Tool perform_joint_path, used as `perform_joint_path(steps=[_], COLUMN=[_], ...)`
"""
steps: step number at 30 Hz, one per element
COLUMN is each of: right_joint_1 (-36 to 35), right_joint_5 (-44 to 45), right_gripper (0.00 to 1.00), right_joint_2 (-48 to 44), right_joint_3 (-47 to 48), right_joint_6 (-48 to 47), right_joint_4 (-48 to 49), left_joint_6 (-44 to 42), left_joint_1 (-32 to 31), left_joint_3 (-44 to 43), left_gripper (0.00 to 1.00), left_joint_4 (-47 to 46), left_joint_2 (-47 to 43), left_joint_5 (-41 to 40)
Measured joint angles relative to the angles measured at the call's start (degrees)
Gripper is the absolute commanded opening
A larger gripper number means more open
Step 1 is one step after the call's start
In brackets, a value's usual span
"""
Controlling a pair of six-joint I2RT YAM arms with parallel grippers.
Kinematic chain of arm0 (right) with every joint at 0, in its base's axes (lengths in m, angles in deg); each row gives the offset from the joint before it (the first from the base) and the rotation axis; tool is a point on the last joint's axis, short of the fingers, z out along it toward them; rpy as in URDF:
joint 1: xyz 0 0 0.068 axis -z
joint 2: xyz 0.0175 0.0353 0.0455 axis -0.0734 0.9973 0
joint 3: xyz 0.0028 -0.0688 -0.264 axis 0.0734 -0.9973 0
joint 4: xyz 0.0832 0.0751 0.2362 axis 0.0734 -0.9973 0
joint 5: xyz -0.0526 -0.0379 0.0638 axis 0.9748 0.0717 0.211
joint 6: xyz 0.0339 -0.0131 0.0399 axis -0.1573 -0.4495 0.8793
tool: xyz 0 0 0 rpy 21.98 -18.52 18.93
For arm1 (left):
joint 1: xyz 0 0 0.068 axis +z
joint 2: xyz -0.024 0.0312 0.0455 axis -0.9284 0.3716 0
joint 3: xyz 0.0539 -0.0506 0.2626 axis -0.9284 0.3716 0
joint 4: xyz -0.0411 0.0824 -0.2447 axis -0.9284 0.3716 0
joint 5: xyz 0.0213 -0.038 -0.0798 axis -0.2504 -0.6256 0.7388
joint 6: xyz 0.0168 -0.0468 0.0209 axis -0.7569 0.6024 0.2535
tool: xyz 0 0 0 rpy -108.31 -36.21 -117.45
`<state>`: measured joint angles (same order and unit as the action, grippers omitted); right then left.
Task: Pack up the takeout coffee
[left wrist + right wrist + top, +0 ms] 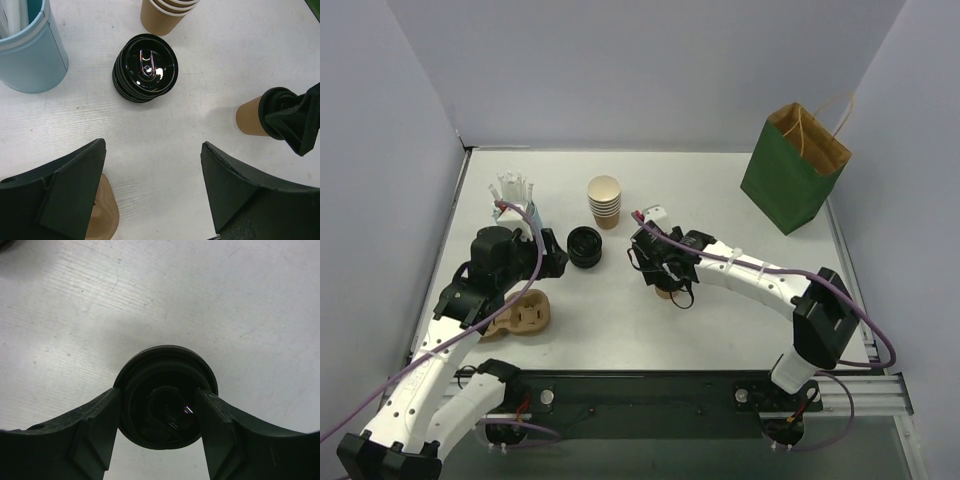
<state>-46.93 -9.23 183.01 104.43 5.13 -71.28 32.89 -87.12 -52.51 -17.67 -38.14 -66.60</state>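
Note:
The takeout coffee (667, 291), a kraft-brown cup with a black lid (165, 357), stands on the white table near the middle. My right gripper (662, 268) is right above it, and its jaws press on both sides of the lid's raised centre (159, 399). In the left wrist view the cup's brown wall (250, 119) shows at the right edge with the right fingers over its top. My left gripper (553, 256) is wide open and empty (152, 185) above the table, left of the coffee.
A stack of loose black lids (585, 246) (145, 67) lies ahead of the left gripper. Behind it stand lidless tan cups (605, 200) and a pale blue holder (520, 212). A brown pulp cup carrier (525, 315) lies under the left arm. A green paper bag (795, 165) stands back right.

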Motion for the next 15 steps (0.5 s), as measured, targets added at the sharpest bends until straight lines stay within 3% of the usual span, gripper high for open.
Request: perform_joint_path(steps=[8, 15], right_joint_1=[2.91, 15.26], right_joint_5=[3.63, 4.07], right_gripper=[0.6, 0.61], right_joint_2=[-3.8, -9.9], right_joint_3=[-4.9, -10.99], right_joint_6=[2.51, 2.84], right_joint_4=[0.44, 0.76], left_joint_6=[0.0, 0.0], left_joint_1=[0.0, 0.0], left_joint_3=[0.31, 0.31], left_gripper=[0.86, 0.86], left_joint_4=[0.07, 0.09], left_joint_2=[-0.7, -0.9], left_joint_5=[-1.29, -2.21])
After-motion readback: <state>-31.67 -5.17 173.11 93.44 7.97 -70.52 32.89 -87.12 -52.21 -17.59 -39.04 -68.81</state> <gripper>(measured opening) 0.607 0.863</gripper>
